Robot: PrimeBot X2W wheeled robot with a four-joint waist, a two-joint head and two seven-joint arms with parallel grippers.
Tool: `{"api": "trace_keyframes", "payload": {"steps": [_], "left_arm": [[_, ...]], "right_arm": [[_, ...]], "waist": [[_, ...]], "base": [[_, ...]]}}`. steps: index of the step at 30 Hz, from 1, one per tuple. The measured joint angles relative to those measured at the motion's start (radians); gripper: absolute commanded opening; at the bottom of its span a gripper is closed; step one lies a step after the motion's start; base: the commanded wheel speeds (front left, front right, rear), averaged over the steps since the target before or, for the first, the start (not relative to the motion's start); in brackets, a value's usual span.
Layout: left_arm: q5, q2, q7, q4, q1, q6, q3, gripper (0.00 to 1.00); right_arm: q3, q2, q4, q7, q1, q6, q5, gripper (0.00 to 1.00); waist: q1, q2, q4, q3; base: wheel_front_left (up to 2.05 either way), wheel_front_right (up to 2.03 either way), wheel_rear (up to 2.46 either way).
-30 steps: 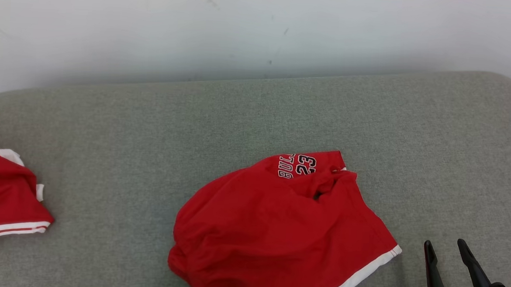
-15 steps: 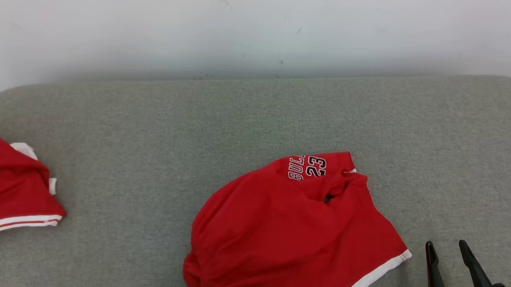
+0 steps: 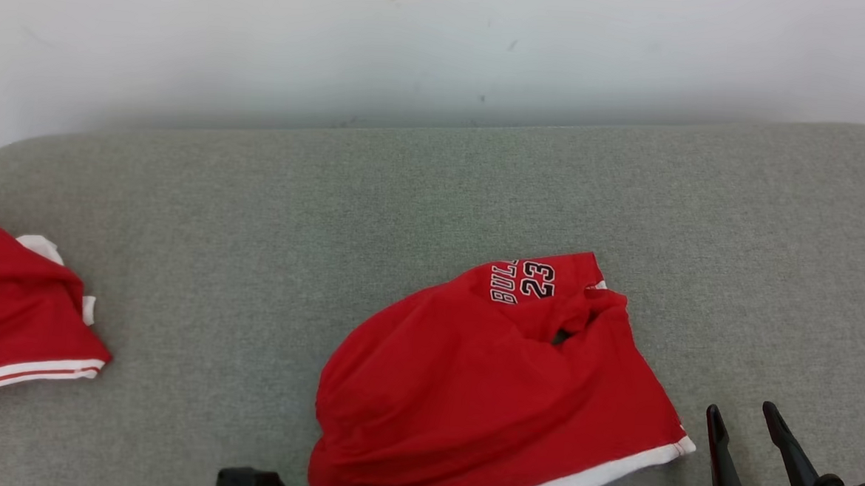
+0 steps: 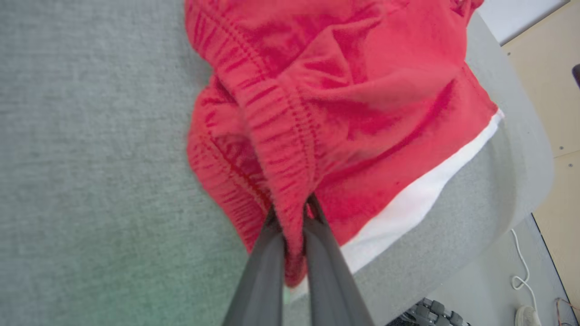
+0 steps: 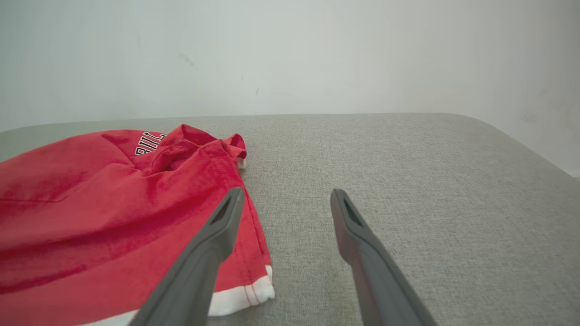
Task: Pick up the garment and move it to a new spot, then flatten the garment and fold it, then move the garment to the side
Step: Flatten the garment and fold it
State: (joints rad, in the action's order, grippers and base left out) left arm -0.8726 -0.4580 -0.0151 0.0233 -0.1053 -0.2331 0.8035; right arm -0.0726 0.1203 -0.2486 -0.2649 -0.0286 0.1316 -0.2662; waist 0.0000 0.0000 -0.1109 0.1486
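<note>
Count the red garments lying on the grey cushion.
2. The red shorts printed 23 lie crumpled at the middle, waistband pinched in the left hand; the second red garment lies at the far left, partly cut off by the picture's edge.

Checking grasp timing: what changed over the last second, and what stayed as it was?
The left hand closed on the red shorts, pinching their elastic waistband at the near edge. A dark part of that arm rose into the head view's bottom edge. The right hand stayed open beside the white hem. The other red garment stayed put.
</note>
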Motion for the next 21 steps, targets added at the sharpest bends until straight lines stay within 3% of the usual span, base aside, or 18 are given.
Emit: {"api": "trace_keyframes", "payload": {"steps": [9,10,11,12,13,21], "left_arm": [[0.003,-0.014,-0.011,0.142,-0.083,0.049,-0.026,0.0],[0.003,-0.016,-0.005,0.145,-0.084,0.055,-0.024,0.16],[0.002,-0.018,-0.004,0.147,-0.084,0.061,-0.023,0.52],[0.002,-0.02,-0.005,0.146,-0.083,0.068,-0.023,0.96],[-0.005,-0.02,-0.004,0.145,-0.082,0.07,-0.023,1.0],[-0.027,-0.04,0.005,0.091,-0.034,0.076,-0.014,1.0]], "right_arm": [[-0.005,0.006,-0.007,0.0,-0.006,0.0,0.0,1.0],[-0.005,0.006,-0.008,0.0,-0.006,0.0,0.0,1.0],[-0.005,0.006,-0.009,0.0,-0.006,0.0,0.0,1.0],[-0.004,0.006,-0.01,0.0,-0.006,0.0,0.0,1.0],[-0.003,0.006,-0.011,0.0,-0.004,0.0,0.0,1.0],[-0.004,0.007,-0.016,0.0,0.012,0.0,0.0,1.0]], "waist": [[0.0,0.0,-0.018,-0.004],[0.0,0.0,-0.018,-0.007],[0.0,0.0,-0.018,-0.011],[0.0,0.0,-0.017,-0.015],[0.0,0.0,-0.016,-0.018],[0.0,0.0,0.003,-0.052]], "base": [[0.0,0.0,0.0],[0.0,0.0,0.0],[0.0,0.0,0.0],[0.0,0.0,0.0],[0.0,0.0,0.0],[0.0,0.0,0.0]]}}
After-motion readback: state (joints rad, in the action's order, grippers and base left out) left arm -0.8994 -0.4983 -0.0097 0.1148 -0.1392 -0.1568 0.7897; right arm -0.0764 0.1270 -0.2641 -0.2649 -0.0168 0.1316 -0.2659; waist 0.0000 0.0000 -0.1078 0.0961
